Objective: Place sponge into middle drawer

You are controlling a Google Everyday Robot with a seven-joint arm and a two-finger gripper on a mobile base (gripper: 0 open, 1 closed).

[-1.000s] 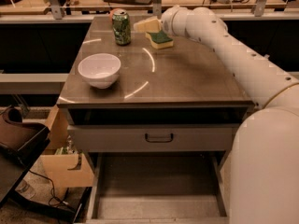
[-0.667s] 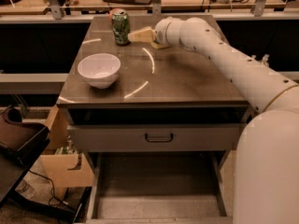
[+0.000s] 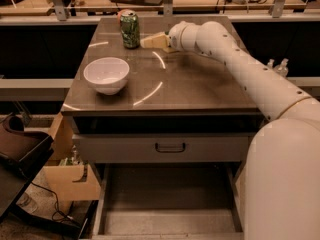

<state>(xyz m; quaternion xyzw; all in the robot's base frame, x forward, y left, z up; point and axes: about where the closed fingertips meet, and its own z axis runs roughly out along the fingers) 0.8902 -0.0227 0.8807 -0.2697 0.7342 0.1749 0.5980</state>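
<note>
Shows the hand (image 3: 154, 40) low over the far part of the counter (image 3: 200, 91), just right of the can (image 3: 130, 30), at the end of an arm stretched in from the right; whether spread or pressed together cannot be told. Locates the sponge (image 3: 171, 49) at the hand's base, only a yellowish edge visible, contact with the counter uncertain. Shows the bowl (image 3: 106, 75) upright near the counter's front left, and the middle drawer (image 3: 167, 220) pulled open beneath a closed drawer front (image 3: 125, 149).
</note>
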